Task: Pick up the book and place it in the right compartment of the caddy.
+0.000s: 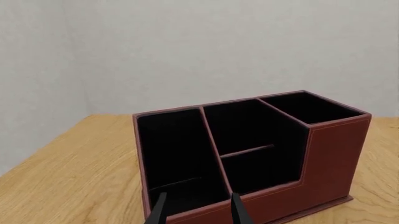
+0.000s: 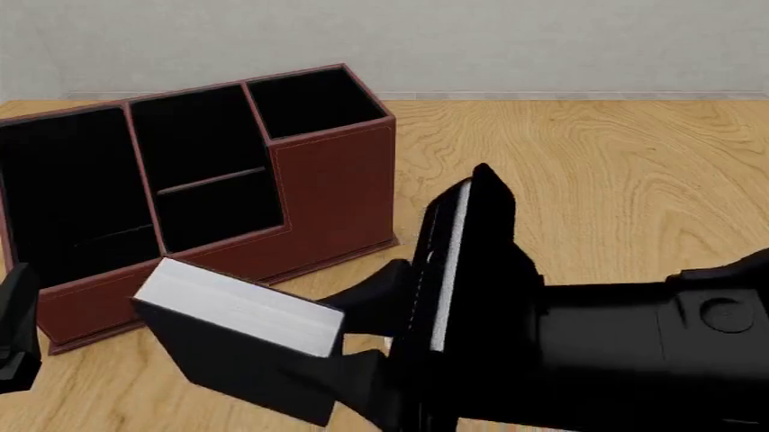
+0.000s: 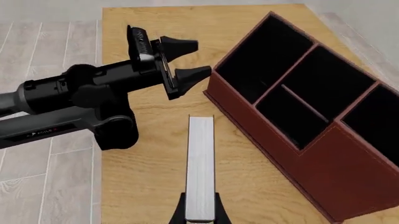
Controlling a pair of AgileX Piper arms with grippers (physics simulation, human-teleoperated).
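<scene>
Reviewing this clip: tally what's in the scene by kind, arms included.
Caddy: 1
Book: 1
Table: 1
Grippers: 2, left gripper and right gripper
Total: 5

The right gripper [image 3: 201, 211] grips the book [image 3: 201, 168] between its two fingers [image 3: 180, 212], one on each black cover, so the white page edges face the camera. The book hangs above the wooden table [image 3: 149, 154], apart from the reddish-brown caddy [image 3: 349, 177], whose four black sections lie open. The left gripper [image 3: 188, 59], fingers parted, hovers near the caddy's wide end section.
</scene>
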